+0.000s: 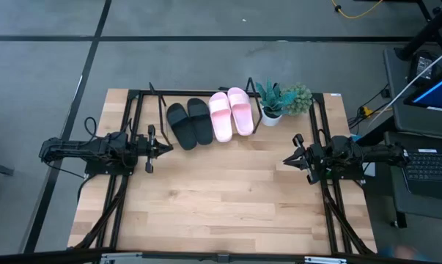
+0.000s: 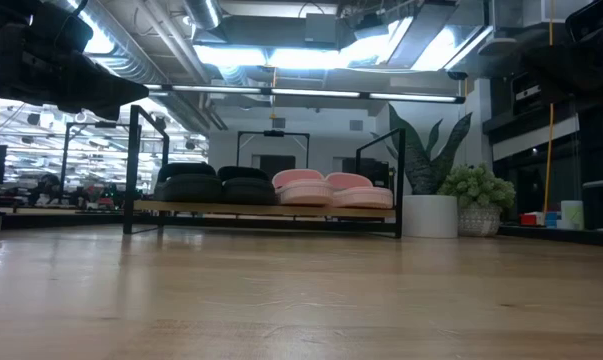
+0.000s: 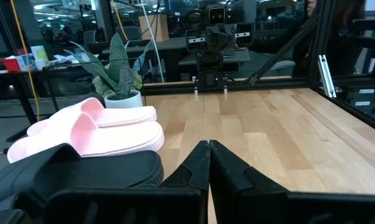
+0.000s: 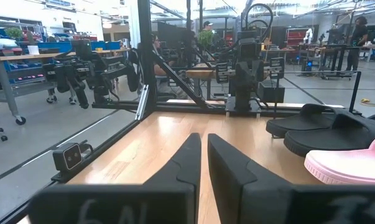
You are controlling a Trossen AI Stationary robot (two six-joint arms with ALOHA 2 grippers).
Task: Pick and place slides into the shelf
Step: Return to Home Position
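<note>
the tilted light wooden shelf board in its thin black wire frame [image 2: 231, 209] is mostly covered by the shoes from above. in the low view only its front edge and posts show. there the arms are just dark shapes cut off at the upper corners, with the left one's closed fingers showing. the left wrist view crops the nearest black sandal at its edge, and the right wrist view catches only part of one pink sandal.

a spiky green plant in a white pot [image 1: 269, 104] and a bushy green plant [image 1: 299, 98] stand just beside the shelf's right end. the light wooden tabletop [image 1: 221, 205] spreads between the two arms.

all four slides rest side by side on the shelf, toward the table's far edge. the two black open-toe slide sandals [image 1: 181, 126] are on the left and the two light pink slide sandals [image 1: 221, 117] on the right. the left gripper [image 1: 168, 147] hangs over the table's left side, just beside the outer black sandal, fingers pressed together and holding nothing. the right gripper [image 1: 285, 159] hangs over the right side near the plants, well apart from the pink pair. its fingers [image 4: 188, 155] are drawn close with only a thin slit between them, gripping nothing.
</note>
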